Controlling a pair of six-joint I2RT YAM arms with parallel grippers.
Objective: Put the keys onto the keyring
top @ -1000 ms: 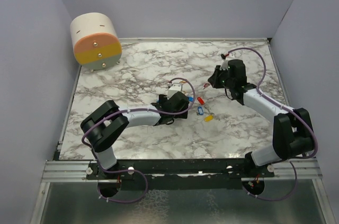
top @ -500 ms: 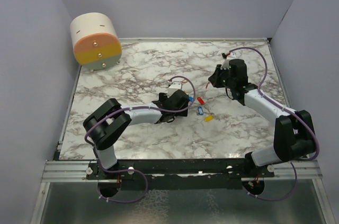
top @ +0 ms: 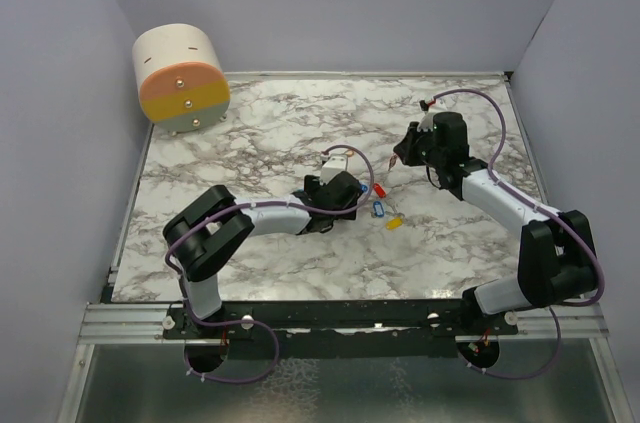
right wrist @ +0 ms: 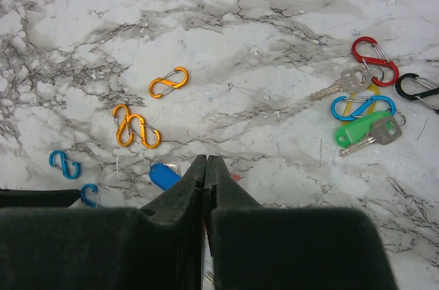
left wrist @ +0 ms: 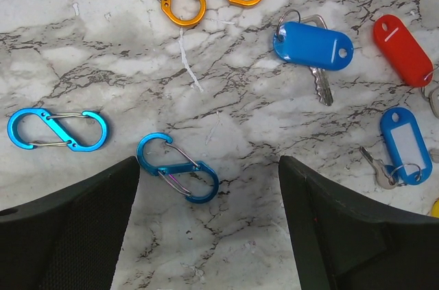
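1. Looks like the pick-up step: reaching low over the table with the left gripper [left wrist: 208, 166], spread wide, gripping nothing.
2. Straddles a blue clip [left wrist: 177, 167] without touching it; leaves the blue key [left wrist: 313, 45] ahead and to the right, outside the fingers.
3. Holds the right gripper [right wrist: 206, 166] pressed shut, apart from the keys, with a small reddish thing seen in it.
4. Calls next for centring on the blue clip, then closing.

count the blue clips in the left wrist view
2. One blue clip lies at the left; the other lies lower, near the middle. Others may be outside this view.
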